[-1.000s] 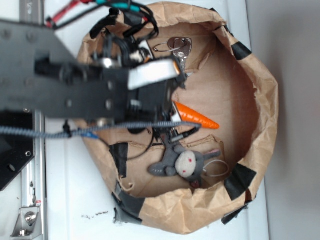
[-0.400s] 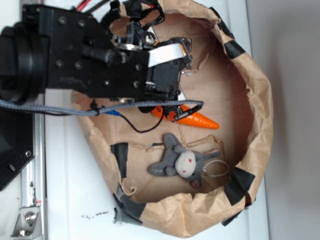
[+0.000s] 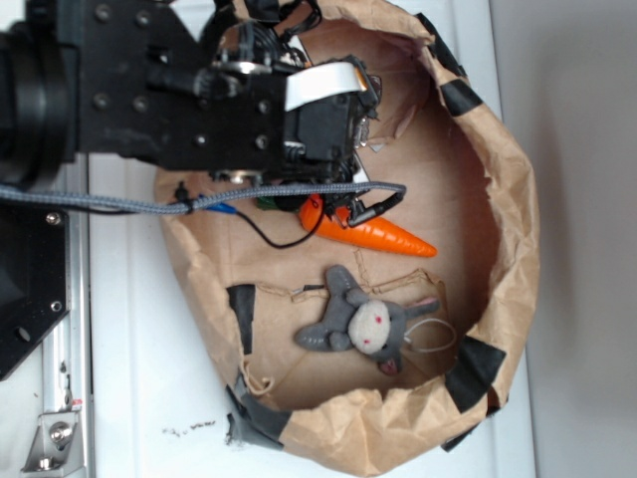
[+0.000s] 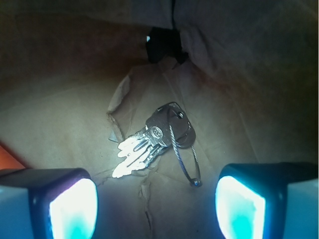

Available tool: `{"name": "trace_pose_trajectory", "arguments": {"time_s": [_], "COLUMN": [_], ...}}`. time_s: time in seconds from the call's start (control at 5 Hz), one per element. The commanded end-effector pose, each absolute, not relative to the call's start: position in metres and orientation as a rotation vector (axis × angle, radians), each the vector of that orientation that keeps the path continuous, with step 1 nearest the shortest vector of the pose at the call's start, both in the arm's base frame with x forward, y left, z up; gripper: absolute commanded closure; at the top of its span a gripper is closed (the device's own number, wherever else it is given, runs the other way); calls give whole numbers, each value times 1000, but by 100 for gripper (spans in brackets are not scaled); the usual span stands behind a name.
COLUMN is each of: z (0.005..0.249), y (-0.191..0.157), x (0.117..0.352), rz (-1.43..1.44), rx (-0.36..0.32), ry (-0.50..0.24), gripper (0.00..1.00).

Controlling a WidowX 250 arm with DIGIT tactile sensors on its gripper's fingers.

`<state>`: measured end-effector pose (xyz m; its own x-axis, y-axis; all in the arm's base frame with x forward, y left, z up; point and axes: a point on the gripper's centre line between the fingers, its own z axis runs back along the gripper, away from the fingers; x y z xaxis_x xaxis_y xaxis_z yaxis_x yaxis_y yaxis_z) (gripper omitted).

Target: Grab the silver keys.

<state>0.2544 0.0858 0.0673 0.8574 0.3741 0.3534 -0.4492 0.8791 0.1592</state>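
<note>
Small bunch of shiny silver keys (image 4: 153, 142) on thin wire ring lies flat on brown paper bag floor (image 4: 65, 124), near back wall, between and ahead of your hand (image 4: 157, 206); hand spread, holding nothing. Drop straight down, straddle key heads, not wire loop, then close. Orange carrot (image 3: 373, 232) and grey plush donkey (image 3: 363, 325) sit apart, leave alone

Black arm (image 3: 149, 90) reaches in from left; fingers (image 4: 70, 204) spread wide, pointing down, empty.
</note>
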Motion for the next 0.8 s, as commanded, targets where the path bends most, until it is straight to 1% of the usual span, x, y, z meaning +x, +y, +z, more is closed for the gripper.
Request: {"name": "trace_pose_trajectory", "arguments": {"time_s": [0.0, 0.4, 0.6], "z": [80, 50, 40], "y": [109, 110, 111], "x": [261, 275, 269], "rz": [496, 487, 465], "rx": [291, 376, 395], "ry": [-401, -390, -397], "gripper": [0, 0, 0]}}
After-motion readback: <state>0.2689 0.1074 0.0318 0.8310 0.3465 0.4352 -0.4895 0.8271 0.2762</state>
